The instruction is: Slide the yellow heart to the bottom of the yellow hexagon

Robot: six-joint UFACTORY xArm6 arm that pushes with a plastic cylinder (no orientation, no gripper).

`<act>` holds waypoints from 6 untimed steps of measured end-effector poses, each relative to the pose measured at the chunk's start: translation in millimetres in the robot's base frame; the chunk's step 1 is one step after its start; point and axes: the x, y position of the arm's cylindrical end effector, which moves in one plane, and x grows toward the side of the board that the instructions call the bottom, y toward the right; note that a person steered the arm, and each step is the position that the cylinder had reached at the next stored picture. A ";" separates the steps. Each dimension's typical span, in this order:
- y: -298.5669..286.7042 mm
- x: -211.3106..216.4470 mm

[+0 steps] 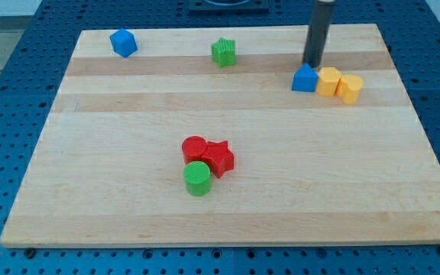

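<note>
Yellow heart (pixel 350 88) sits near the top right of the wooden board (pixel 128 206), the last piece at the view's right in a tight row of three. Touching it on the view's left is the yellow hexagon (pixel 329 80), and touching that in turn is a blue block (pixel 305 79) with a peaked top, its exact shape hard to make out. The heart lies slightly lower in the view than the hexagon, beside it rather than under it.

My tip (pixel 312 65) comes down just above the blue block in the view, at or very close to its upper edge; whether the two touch cannot be told. The dark rod rises from there straight out of the view's top. The arm carries no gripper, so nothing spreads, presses together or pinches here; only the rod end meets the board.

Elsewhere, a blue cube-like block (pixel 123 43) rests near the top left corner and a green star (pixel 224 52) sits at top centre, well apart from each other. Near the middle of the board, three pieces cluster together: a red round block (pixel 194 147), a red star (pixel 219 158) touching it on the view's right, and a green cylinder (pixel 197 178) pressed in just below both.
</note>
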 end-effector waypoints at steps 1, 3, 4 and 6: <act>35.2 -1.6; 72.9 20.4; 72.9 42.1; 48.5 101.2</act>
